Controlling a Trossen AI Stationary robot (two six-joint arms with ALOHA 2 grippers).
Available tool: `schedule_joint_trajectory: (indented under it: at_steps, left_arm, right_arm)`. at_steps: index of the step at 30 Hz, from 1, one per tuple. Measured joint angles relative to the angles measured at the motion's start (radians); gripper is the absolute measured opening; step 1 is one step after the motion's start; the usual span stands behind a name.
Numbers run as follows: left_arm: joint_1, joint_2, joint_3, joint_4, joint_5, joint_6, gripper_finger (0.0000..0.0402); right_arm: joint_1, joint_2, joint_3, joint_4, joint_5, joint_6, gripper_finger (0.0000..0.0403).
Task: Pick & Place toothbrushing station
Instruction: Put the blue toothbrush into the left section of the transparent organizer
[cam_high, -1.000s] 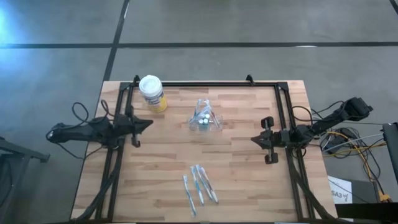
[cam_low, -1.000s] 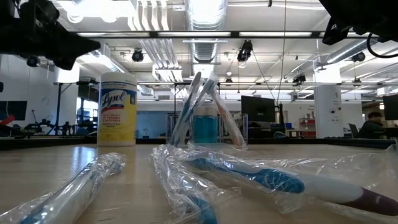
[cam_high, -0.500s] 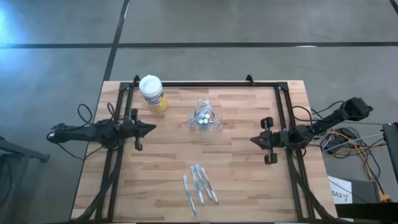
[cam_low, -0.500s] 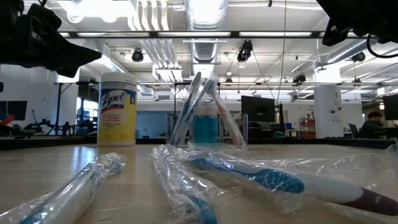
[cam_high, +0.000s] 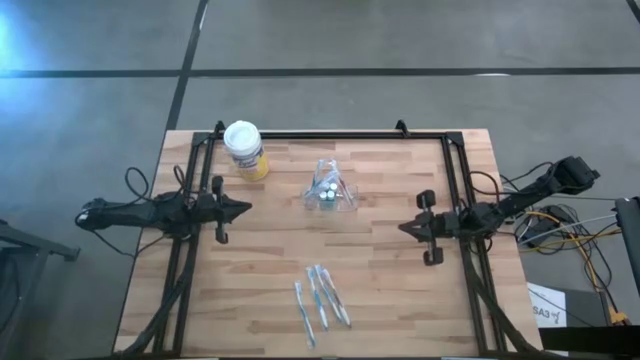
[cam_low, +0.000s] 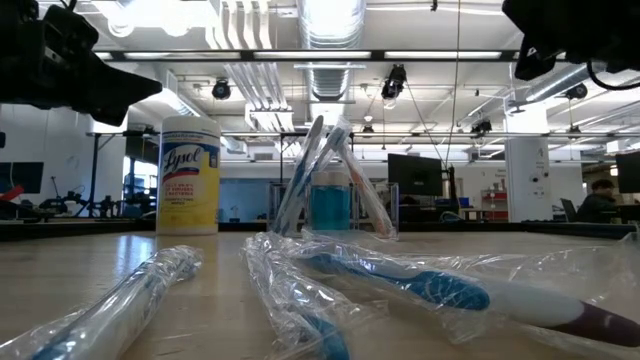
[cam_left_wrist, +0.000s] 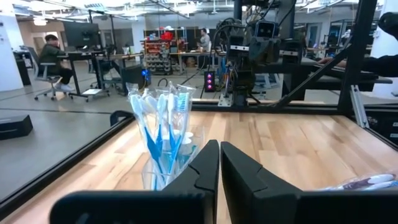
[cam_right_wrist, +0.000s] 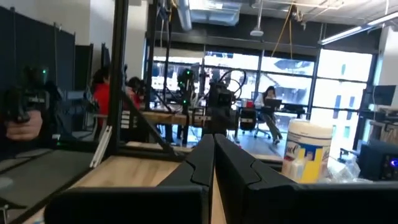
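Observation:
The toothbrushing station (cam_high: 328, 190), a small clear holder with blue and white toothbrushes standing in it, rests on its base at mid-table; it also shows in the low view (cam_low: 330, 190) and the left wrist view (cam_left_wrist: 163, 143). Several plastic-wrapped toothbrushes (cam_high: 320, 298) lie flat near the table's front edge (cam_low: 400, 280). My left gripper (cam_high: 247, 208) hovers at the table's left side, level, pointing at the station, its fingertips (cam_left_wrist: 211, 158) all but together and holding nothing. My right gripper (cam_high: 402, 228) hovers at the right side, shut and empty (cam_right_wrist: 214, 146).
A yellow canister with a white lid (cam_high: 244, 150) stands at the far left of the table (cam_low: 189, 175). A black frame rail (cam_high: 330, 134) runs along the far edge and both sides. Bare wood lies between each gripper and the station. People sit in the room beyond.
My left gripper has sunk a little and swung slightly toward the table's near edge, ending level; over the last half second it has kept still. The station and the loose toothbrushes have not moved.

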Motion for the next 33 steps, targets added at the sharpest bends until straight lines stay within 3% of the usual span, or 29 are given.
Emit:
schedule_joint_trajectory:
  at_steps: [4, 9, 12, 19, 23, 33]
  left_arm:
    - [0.000, 0.000, 0.001, -0.001, -0.001, 0.000, 0.0018]
    - [0.000, 0.000, 0.001, -0.004, -0.002, 0.001, 0.0014]
    - [0.000, 0.000, 0.003, -0.012, -0.002, 0.001, 0.0014]
    - [0.000, 0.000, 0.005, -0.021, 0.001, 0.031, 0.0006]
    - [0.000, 0.000, 0.018, -0.032, 0.066, 0.031, 0.0004]
    - [0.000, 0.002, 0.028, -0.086, 0.098, -0.023, 0.0033]
  right_arm:
    - [0.000, 0.037, 0.086, -0.155, 0.009, 0.005, 0.0008]
    - [0.000, 0.153, 0.303, -0.508, 0.164, 0.126, 0.0008]
    - [0.000, 0.264, 0.435, -0.674, 0.203, 0.208, 0.0008]
    - [0.018, 0.549, 0.708, -0.856, 0.202, 0.350, 0.0008]
    - [0.044, 0.703, 0.864, -0.954, 0.201, 0.454, 0.0008]
    - [0.089, 1.046, 1.280, -1.218, 0.201, 0.702, 0.0008]
